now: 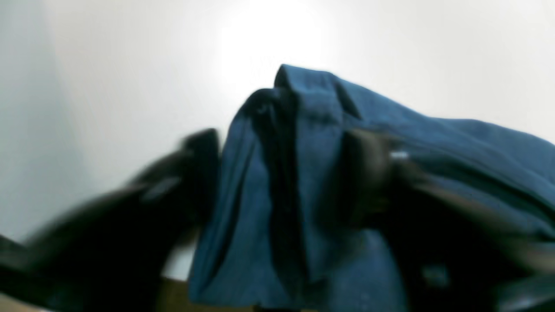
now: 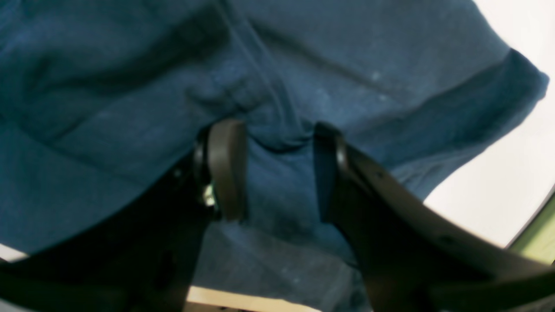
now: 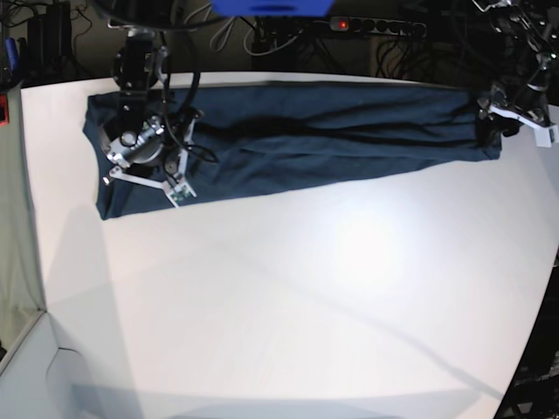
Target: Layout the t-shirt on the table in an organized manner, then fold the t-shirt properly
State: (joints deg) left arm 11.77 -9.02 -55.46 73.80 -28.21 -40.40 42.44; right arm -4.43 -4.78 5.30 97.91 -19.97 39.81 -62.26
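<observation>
The dark navy t-shirt (image 3: 332, 140) lies stretched in a long wrinkled band across the far side of the white table (image 3: 306, 288). My left gripper (image 3: 494, 122) is at the band's right end. In the left wrist view, which is blurred, it (image 1: 286, 151) is closing on a bunched fold of the shirt (image 1: 303, 195). My right gripper (image 3: 166, 144) is at the band's left end. In the right wrist view its fingers are part open over the shirt (image 2: 130, 108). The neck label is out of view.
Behind the table's far edge are cables and a power strip (image 3: 376, 26) with a red light. The table's curved edge (image 3: 533, 332) runs down the right side. A grey panel (image 3: 13, 262) stands along the left side.
</observation>
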